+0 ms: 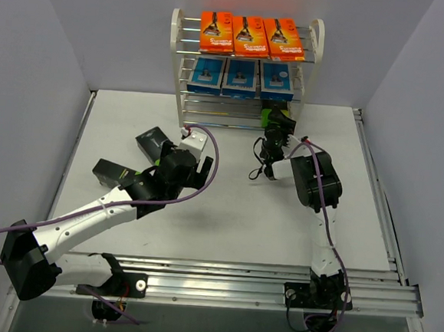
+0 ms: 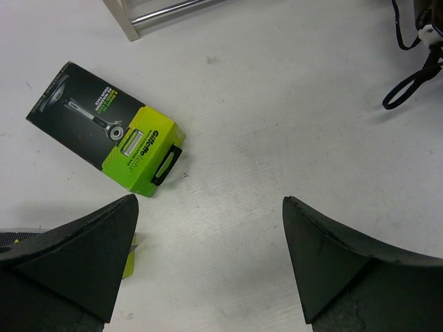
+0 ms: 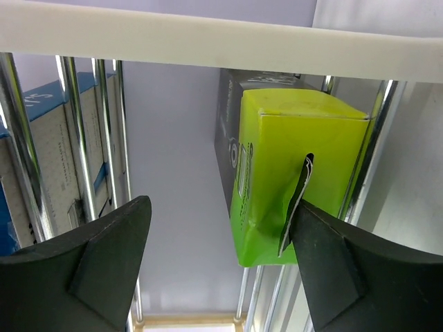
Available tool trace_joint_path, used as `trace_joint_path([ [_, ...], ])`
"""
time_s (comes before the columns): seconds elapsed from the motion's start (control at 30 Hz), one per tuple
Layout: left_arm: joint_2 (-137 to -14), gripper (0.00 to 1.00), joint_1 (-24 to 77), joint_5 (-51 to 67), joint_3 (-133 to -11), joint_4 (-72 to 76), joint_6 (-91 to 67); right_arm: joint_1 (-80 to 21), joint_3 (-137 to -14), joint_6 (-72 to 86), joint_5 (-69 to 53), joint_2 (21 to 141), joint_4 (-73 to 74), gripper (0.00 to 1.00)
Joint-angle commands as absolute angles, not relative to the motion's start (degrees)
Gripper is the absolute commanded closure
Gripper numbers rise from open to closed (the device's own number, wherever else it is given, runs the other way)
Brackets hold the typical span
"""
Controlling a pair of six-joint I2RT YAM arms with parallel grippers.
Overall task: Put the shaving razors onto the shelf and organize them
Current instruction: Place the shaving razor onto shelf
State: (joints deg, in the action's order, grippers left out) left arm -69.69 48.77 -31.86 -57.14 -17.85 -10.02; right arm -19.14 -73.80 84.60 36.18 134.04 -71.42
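At the far side of the bench (image 1: 233,221), the right arm (image 1: 317,181) reaches forward from its near-right base to the lowest tier of the shelf (image 1: 176,32). The right end effector (image 3: 221,207) is level with the silver rods, its fingers spread apart and clamping nothing. A black box with a lime-green end (image 3: 291,159) stands on that tier at the right side, close against the right-hand finger and well clear of the left-hand one. That finger touches the box's hang tab.

The left arm (image 1: 87,213) runs diagonally from the near-left corner toward the middle of the bench with its wrist tipped down. The left end effector (image 2: 209,207) gapes wide over bare surface and holds nothing. A matching box (image 2: 104,128) lies flat just to its far left, near the shelf's foot. Another box (image 1: 114,174) lies nearer, partly covered by the arm from above and cut off to a green sliver in the left wrist view.

Three orange cards (image 1: 251,35) fill the top tier and three blue packs (image 1: 239,75) the middle one. From above, one of the right end effector's fingers shows dark against the box's green end.
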Motion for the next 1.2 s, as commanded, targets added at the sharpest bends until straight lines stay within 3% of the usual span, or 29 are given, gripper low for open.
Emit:
trace_joint_path([
  [0.0, -69.26, 0.06, 48.78, -32.87, -58.54, -16.17, -9.49, -18.28, -71.99, 84.82, 35.87, 129.91, -73.57, 0.24],
  [0.53, -68.47, 0.06, 47.99, -33.22, -58.27, -15.82, -8.97, -17.58, -63.99, 83.85, 31.21, 126.21, -76.64, 0.21],
  [0.73, -68.2, 0.06, 47.81, -33.57, -58.18, -15.73, -8.79, -17.49, -64.25, 84.02, 28.92, 126.91, -76.73, 0.14],
  [0.87, -68.2, 0.06, 47.81, -33.58, -58.18, -15.73, -8.7, -17.32, -65.3, 84.02, 27.42, 126.65, -73.49, 0.0],
  [1.17, -67.68, 0.06, 47.72, -33.4, -58.18, -15.73, -8.7, -15.82, -64.43, 84.02, 22.42, 126.04, -73.56, 0.0],
])
